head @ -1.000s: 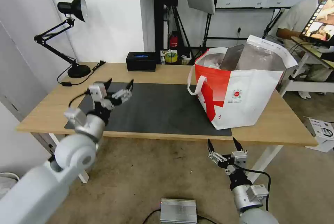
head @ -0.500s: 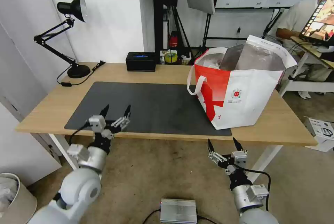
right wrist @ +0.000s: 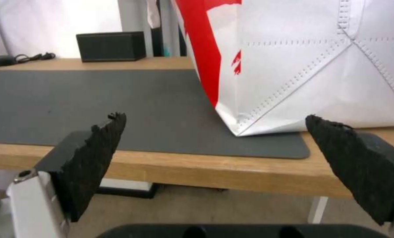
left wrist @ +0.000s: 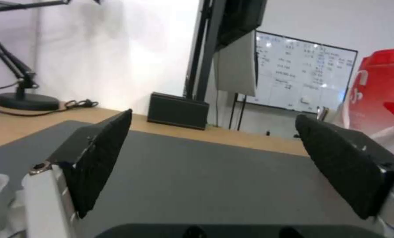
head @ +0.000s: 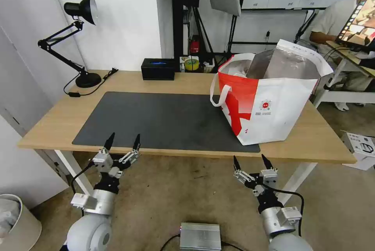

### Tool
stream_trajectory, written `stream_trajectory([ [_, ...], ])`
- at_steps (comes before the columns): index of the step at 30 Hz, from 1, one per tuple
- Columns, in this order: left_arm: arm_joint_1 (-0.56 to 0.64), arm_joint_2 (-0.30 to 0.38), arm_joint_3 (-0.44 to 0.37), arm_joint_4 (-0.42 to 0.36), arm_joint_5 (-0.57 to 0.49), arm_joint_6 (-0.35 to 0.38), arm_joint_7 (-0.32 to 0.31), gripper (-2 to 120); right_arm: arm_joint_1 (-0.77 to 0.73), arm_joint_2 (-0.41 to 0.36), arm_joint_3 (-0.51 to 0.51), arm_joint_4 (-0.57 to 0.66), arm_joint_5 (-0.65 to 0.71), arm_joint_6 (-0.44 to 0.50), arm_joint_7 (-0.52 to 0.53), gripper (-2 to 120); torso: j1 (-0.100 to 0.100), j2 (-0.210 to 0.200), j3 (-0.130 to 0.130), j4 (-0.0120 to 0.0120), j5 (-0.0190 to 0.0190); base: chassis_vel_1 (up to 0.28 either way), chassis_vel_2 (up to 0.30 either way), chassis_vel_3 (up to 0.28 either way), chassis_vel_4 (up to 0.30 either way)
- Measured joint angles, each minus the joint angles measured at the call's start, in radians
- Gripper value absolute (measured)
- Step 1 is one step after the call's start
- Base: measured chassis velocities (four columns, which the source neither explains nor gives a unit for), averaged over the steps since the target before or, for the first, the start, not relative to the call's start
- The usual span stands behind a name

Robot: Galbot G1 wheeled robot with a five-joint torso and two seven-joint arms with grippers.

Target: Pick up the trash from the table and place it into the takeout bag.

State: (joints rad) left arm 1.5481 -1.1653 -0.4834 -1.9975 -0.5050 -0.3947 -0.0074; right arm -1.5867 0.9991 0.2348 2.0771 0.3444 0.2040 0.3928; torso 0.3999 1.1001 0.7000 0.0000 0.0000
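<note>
The takeout bag [head: 269, 98] stands open on the right part of the table [head: 58, 116], partly on the dark grey mat [head: 168, 120]; its red-and-white side [right wrist: 315, 59] looms close in the right wrist view. The trash is out of view. My left gripper [head: 124, 138] hangs open and empty just in front of the table's front edge, left of centre, facing across the mat [left wrist: 205, 172]. My right gripper [head: 249, 159] is open and empty below the front edge, facing the bag's lower corner.
A black box [head: 158, 68] sits at the table's back edge and a black desk lamp [head: 80, 40] at the back left corner. On the floor lie a silver unit [head: 200, 236], a pale bin [head: 15, 219] at far left and a cardboard box [head: 361, 147] at right.
My left arm has pulled back and down from over the mat's near-left part to just in front of the table's front edge, still open. The right arm and the bag have stayed put.
</note>
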Motion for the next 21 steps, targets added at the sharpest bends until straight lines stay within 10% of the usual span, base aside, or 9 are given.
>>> stream_trajectory([
  [21, 0.087, -0.048, -0.069, 0.011, 0.003, -0.063, 0.035, 100, 0.000, 0.000, 0.000, 0.000, 0.000, 0.000, 0.000, 100, 0.000, 0.000, 0.000, 0.0000, 0.0000, 0.000, 0.000, 0.000, 0.000],
])
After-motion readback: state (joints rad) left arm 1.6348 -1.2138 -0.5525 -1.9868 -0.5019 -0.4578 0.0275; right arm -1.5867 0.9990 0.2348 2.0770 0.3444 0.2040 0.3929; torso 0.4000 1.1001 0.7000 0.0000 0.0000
